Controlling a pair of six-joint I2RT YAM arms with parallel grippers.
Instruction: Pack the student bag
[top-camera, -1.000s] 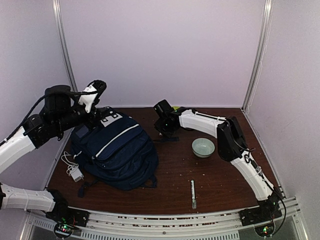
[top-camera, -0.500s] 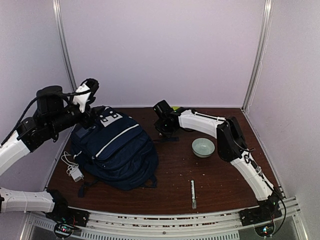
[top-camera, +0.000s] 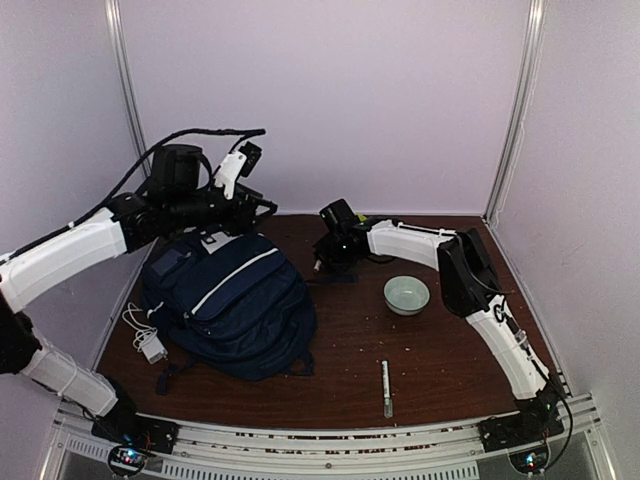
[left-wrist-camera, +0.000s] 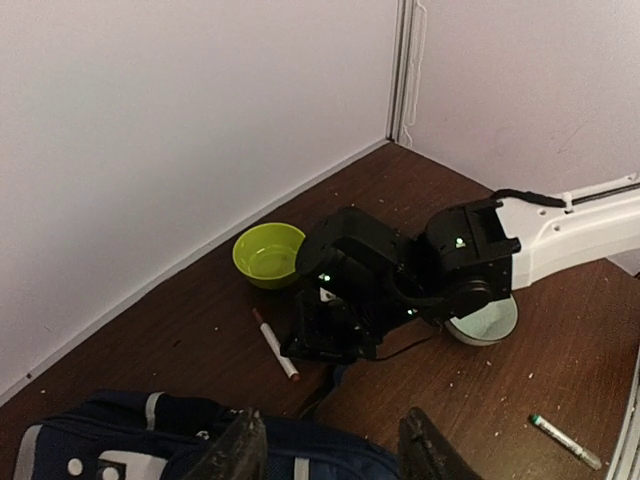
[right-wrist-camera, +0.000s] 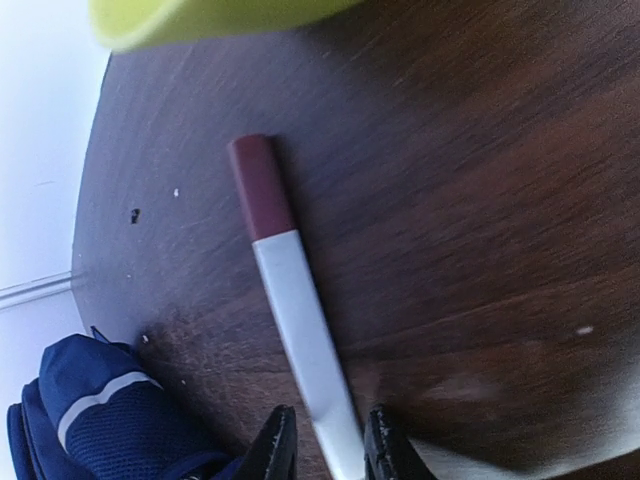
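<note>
Holds the left arm (top-camera: 80, 245) high over the far end of the student bag (top-camera: 235, 300), left gripper (left-wrist-camera: 330, 428) empty with jaws parted. Stretches the right arm (top-camera: 410, 243) low, just right of the bag, right gripper (right-wrist-camera: 330, 418) tipped down, jaws narrow.

Soft, even overhead light, faint shadows. Top view is grainy, and the student bag (top-camera: 235, 300) reads nearly black. Right wrist view: the marker (right-wrist-camera: 285, 270) blurs near the lens.

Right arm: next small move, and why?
Probably open the right gripper: its fingers straddle the red-capped marker on its white barrel, the marker lies flat on the table, and a firm pinch isn't evident.
</note>
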